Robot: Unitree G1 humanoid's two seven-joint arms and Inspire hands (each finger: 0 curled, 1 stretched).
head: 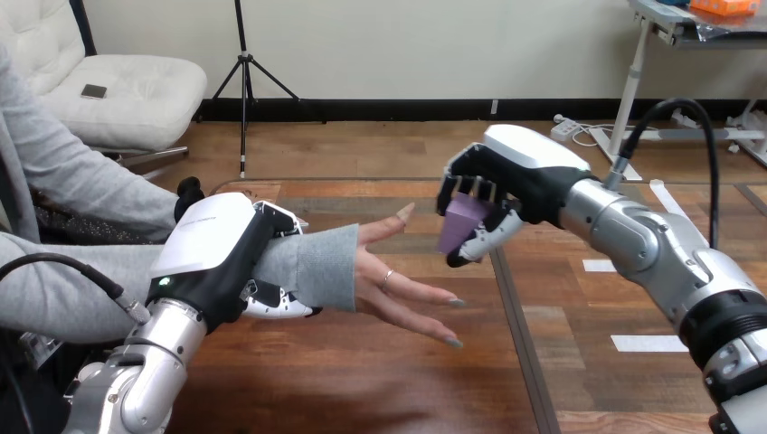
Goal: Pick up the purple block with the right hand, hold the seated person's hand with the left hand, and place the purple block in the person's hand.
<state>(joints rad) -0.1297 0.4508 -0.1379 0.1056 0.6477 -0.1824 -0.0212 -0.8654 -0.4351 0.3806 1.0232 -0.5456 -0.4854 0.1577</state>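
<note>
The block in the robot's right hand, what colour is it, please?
The small block is purple, best seen in the head view.

A robotics lab, by the look: silver machine arms (636, 233) over a wooden table (362, 380) marked with white tape strips (644, 343) at right.

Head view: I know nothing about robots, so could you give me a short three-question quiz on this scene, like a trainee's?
1. True or false: the purple block lies in the person's hand.
2. Which robot hand's fingers hold the block? A) left B) right C) neither
3. Fill in: the left hand has its fingers curled round the person's sleeved ____.
Key: 1 false; 2 B, the right hand; 3 wrist.
</note>
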